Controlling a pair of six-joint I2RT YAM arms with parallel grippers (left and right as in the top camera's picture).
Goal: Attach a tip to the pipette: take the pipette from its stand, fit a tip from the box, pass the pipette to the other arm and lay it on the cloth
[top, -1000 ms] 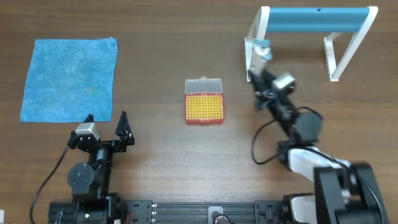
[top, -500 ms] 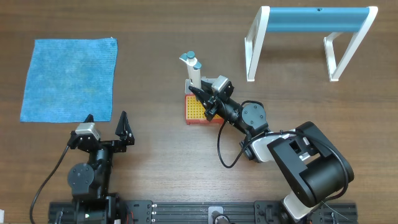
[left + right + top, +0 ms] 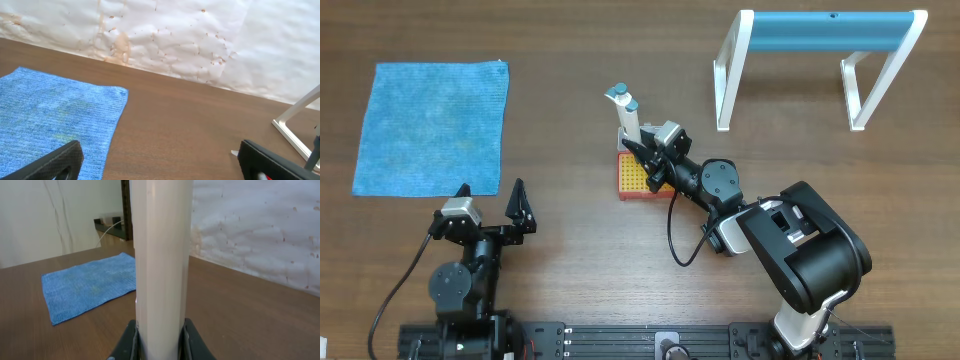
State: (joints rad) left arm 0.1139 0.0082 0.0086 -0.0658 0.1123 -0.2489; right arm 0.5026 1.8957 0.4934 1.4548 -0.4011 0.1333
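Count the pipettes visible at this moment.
1. The pipette is held upright in the right gripper, at the tip box near the table's middle. Nothing in view looks able to hide another.

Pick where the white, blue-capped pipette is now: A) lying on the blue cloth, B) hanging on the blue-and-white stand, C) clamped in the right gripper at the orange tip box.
C: the right gripper is shut on the white pipette, at the orange tip box.

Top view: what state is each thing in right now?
pipette: upright, clamped in the right gripper, at the tip box.
tip box: open, yellow tips exposed.
cloth: spread flat, nothing on it.
stand: no pipette on it.
left gripper: open, holding nothing.
right gripper: shut on pipette.
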